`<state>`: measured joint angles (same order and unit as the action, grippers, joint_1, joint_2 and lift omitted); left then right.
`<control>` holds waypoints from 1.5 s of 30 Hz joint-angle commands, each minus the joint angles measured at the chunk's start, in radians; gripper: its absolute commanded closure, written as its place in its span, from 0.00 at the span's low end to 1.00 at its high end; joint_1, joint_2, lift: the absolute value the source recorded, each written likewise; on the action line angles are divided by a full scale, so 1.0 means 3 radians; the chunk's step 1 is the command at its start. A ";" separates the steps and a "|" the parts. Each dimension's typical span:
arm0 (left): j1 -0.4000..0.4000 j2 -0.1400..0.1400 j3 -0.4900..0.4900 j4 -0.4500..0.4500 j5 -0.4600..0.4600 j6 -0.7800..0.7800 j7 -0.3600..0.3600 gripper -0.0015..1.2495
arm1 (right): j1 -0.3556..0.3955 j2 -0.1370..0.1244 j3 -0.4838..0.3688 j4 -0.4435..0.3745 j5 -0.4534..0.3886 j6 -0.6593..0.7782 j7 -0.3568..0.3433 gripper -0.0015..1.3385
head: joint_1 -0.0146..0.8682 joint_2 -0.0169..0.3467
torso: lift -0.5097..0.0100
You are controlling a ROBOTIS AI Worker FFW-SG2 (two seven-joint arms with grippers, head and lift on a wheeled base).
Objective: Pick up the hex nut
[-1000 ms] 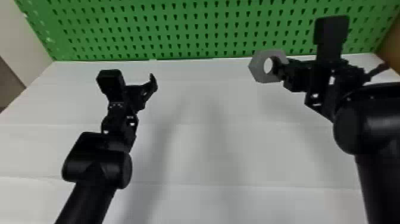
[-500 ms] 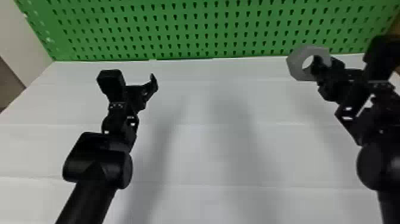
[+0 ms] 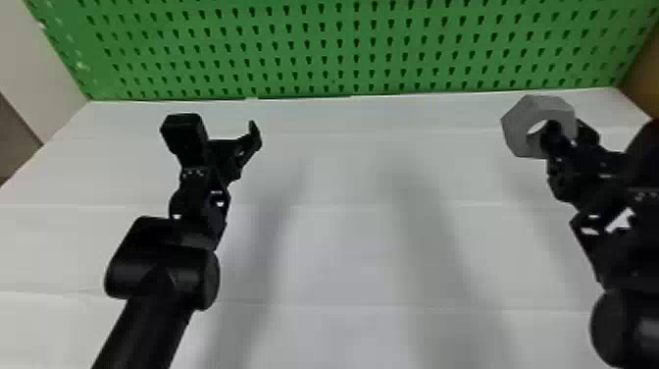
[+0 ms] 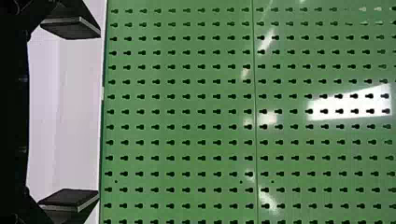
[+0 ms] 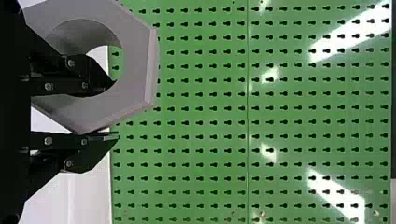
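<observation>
Head view, upper left: left claw (image 4: pixel 99 114) spread, holding nothing; presumably spare, since one arm suffices. Upper right: nut (image 3: pixel 516 130) grasped by right claw (image 5: pixel 116 109), one finger through the hole, one outside, pinching the ring wall, likely to resist slipping.

You've got a smooth, matt grey hexagonal nut (image 5: pixel 134 70); glossy green perforated board (image 4: pixel 179 120); matt white flat tabletop (image 3: pixel 343 255).
</observation>
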<state>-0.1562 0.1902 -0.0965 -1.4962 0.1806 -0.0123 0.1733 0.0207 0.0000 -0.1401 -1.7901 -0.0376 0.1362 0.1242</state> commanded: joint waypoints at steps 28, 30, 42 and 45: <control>0.0045 -0.0015 0.0005 -0.0003 0.0042 -0.0051 0.0000 0.07 | 0.0274 0.0003 0.0339 0.0220 -0.0013 -0.0612 -0.0189 0.78 | 0.91 0.46 | 0.83; 0.0050 -0.0015 -0.0001 -0.0003 0.0042 -0.0051 0.0000 0.07 | 0.0274 0.0003 0.0339 0.0225 -0.0013 -0.0623 -0.0194 0.78 | 0.91 0.46 | 0.83; 0.0050 -0.0015 -0.0006 -0.0003 0.0042 -0.0051 0.0000 0.07 | 0.0268 0.0003 0.0344 0.0235 -0.0003 -0.0623 -0.0199 0.78 | 0.91 0.46 | 0.83; 0.0055 -0.0015 -0.0001 -0.0003 0.0042 -0.0051 0.0000 0.07 | 0.0263 0.0003 0.0349 0.0235 0.0003 -0.0623 -0.0199 0.78 | 0.91 0.46 | 0.83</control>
<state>-0.1410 0.1856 -0.0974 -1.4971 0.1932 -0.0266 0.1733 0.1012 0.0000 -0.0364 -1.7197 -0.0390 -0.0506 0.0643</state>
